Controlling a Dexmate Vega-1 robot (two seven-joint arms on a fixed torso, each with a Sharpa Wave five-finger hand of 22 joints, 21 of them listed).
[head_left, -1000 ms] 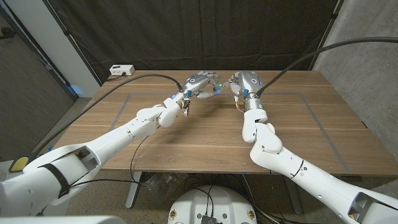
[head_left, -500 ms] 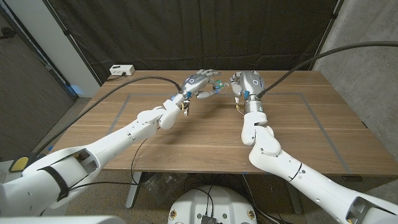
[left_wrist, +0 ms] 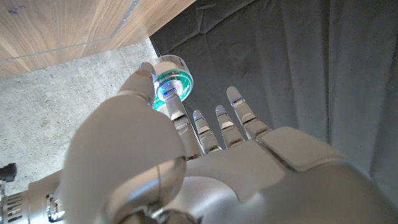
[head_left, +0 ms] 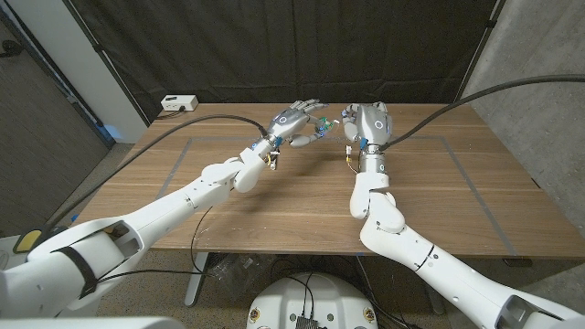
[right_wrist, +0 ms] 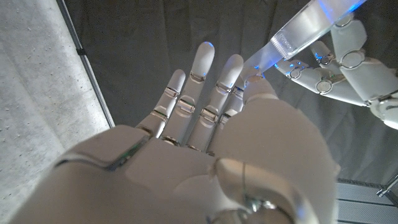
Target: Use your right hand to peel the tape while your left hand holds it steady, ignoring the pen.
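Both of my arms are raised over the far middle of the wooden bench (head_left: 274,215), with the hands facing each other and a small gap between them.

My left hand (head_left: 294,123) holds the tape roll (left_wrist: 172,81) above the bench. In the left wrist view the roll is a small clear roll with a green core, pinched between the thumb and one finger, while the other fingers (left_wrist: 239,112) stand straight and apart. In the head view the roll (head_left: 322,125) shows as a small greenish spot at the fingertips, on the side toward my right hand.

My right hand (head_left: 368,121) is just beside it. In the right wrist view a clear strip of tape (right_wrist: 305,28) runs taut from the right hand's thumb tip up toward the left hand's fingers (right_wrist: 323,78). The right hand pinches the strip's end; the remaining fingers (right_wrist: 200,81) are curled forward and slightly spread.

A white box (head_left: 179,103) with a cable sits at the bench's far left corner. Pale tape lines (head_left: 187,142) mark a rectangle on the bench top. A black curtain (head_left: 274,46) hangs behind.
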